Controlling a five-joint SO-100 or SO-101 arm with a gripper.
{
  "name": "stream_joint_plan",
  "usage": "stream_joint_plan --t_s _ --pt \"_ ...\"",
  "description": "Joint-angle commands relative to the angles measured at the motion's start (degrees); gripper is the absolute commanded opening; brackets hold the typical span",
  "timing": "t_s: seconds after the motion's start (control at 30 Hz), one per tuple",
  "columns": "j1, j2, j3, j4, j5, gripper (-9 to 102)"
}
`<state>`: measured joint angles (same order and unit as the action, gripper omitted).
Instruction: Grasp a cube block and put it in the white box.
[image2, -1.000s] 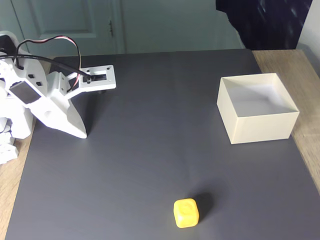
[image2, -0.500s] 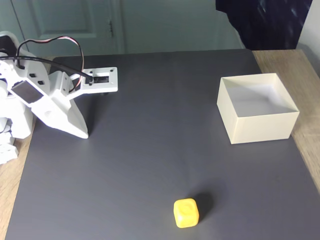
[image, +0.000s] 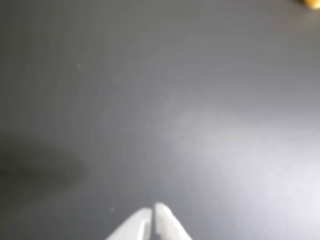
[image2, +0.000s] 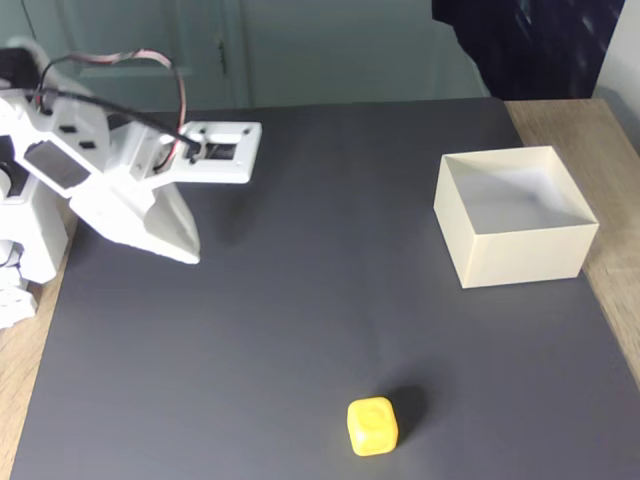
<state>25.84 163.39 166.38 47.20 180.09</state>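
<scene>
From my remote seat, reading the fixed view left to right, I had the white plastic arm (image2: 90, 190) at the far left edge of the dark grey matte surface (image2: 300, 300), its hand (image2: 185, 255) pointing down and to the right, with the tip hanging over bare mat. In the wrist view the hand (image: 152, 212) showed as two pale fingertips lying together at the bottom edge, with only a hairline seam between them, so I read it as closed on nothing.

Moving right, the small bright yellow cube block with rounded edges (image2: 372, 426) sat alone near the bottom edge of the fixed view, well apart from the hand, its top face bearing a faint round imprint. Everything turned on that bearing: the cube lay to the right of the hand and nearer the camera. The wrist view agreed in its blurred way, with only a sliver of yellow (image: 311, 3) in the top right corner, so the cube was ahead of the fingertips and off to their right. I judged that the arm needed to swing right and reach out, and the fingers had to part first.

Farthest right stood the square cream-white open box (image2: 520, 255), empty, well apart from the cube, near the wooden strip.
</scene>
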Motion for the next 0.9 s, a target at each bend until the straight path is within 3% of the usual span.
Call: stream_joint_plan --t_s 0.0,0.37,0.87 --pt "3.4 -12.3 -11.6 -3.0 2.8 0" --pt "11.9 -35.7 -39.5 -3.8 4.3 0" --pt "24.4 -57.6 -53.8 -9.6 6.2 3"
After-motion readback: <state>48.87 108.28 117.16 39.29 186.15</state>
